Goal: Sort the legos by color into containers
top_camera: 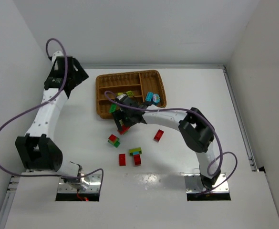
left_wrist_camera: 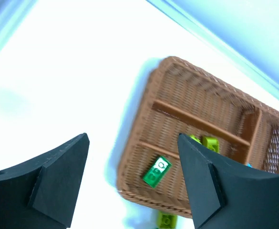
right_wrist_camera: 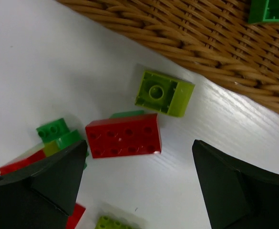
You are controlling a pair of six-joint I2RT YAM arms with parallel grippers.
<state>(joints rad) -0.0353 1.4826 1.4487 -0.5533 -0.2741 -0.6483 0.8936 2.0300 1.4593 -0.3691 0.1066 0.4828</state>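
over on the left, the left gripper [left_wrist_camera: 132, 143] hangs high above the table, fingers apart and nothing between them, looking down on the wicker tray [left_wrist_camera: 177, 64]. a green brick [left_wrist_camera: 157, 171] lies in an outer long slot, with yellow-green ones [left_wrist_camera: 210, 143] in the slot beside it.

moving right, the right gripper [right_wrist_camera: 139, 145] sits low over the table just off the tray's near wall. its fingers are spread wide on either side of a red brick [right_wrist_camera: 123, 135], and i can't see either one touching it. a yellow-green brick [right_wrist_camera: 164, 93] lies just beside, between the red one and the wicker. a sliver of green shows at the red brick's far edge, so it may be a stacked pair.

these bricks look light, hard and rigid, with glossy sides. i'd say they won't crush, but they could skid or twist on the smooth table. the safest hold looks to be square across the two long flat sides, low down, clear of the neighbour.

further right, another red brick [top_camera: 159, 135] waits alone on the table.
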